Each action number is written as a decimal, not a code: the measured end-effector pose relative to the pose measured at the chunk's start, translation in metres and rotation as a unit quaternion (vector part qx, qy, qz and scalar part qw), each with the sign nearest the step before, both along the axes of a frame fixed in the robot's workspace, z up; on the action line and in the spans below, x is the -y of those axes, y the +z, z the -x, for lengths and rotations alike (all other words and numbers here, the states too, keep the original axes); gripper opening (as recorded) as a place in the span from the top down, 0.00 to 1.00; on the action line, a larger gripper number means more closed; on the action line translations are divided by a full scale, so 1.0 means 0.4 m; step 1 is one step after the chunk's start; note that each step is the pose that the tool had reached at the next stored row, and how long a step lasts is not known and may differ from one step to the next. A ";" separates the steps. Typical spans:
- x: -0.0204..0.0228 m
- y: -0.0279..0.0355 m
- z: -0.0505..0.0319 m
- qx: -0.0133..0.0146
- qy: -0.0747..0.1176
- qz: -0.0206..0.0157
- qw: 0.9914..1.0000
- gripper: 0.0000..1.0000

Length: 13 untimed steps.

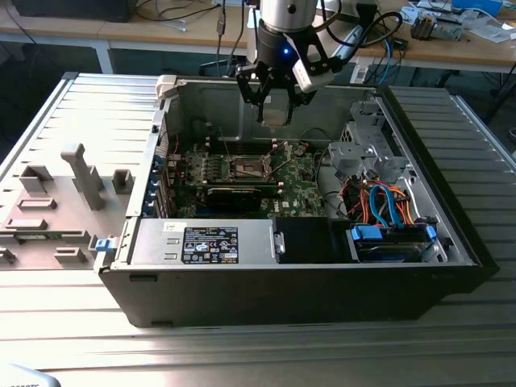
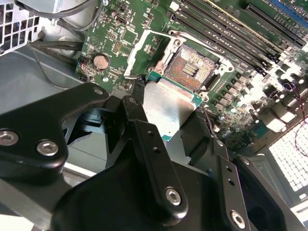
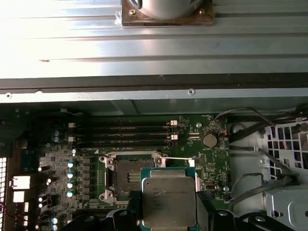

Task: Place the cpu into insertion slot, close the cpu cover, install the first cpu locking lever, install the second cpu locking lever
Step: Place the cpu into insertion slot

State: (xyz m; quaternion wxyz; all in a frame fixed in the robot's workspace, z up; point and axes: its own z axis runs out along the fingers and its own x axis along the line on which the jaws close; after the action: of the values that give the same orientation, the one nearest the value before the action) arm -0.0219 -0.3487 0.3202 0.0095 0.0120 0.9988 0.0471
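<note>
Second wrist view: holds the cpu (image 2: 168, 103) clamped between gripper (image 2: 167, 118) fingers, up off the board (image 2: 120, 29), near the insertion slot (image 2: 192, 67), not seated. Reads as step one, placement. Calls for squaring it to the slot, then a level drop, clear of the swung-open cpu cover (image 2: 138, 54). Beyond: open computer case (image 1: 282, 294) on ribbed metal table (image 1: 242, 351), grey fixture block (image 1: 81, 173) alongside; wooden benches (image 1: 161, 32), cables (image 1: 185, 10) behind.

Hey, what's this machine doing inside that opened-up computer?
A robot arm's pincer grips a small silver chip and holds it above the green board inside the computer case. The chip hangs close to the square socket but is not in it yet. The socket's metal cover stands flipped open.
</note>
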 end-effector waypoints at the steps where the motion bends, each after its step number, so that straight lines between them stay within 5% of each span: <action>1: 0.000 -0.001 0.000 0.000 0.000 0.000 1.000 0.46; 13: 0.000 -0.011 0.000 0.000 0.000 0.000 1.000 0.46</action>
State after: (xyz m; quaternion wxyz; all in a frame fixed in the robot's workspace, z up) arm -0.0219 -0.3487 0.3158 0.0095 0.0120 0.9988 0.0471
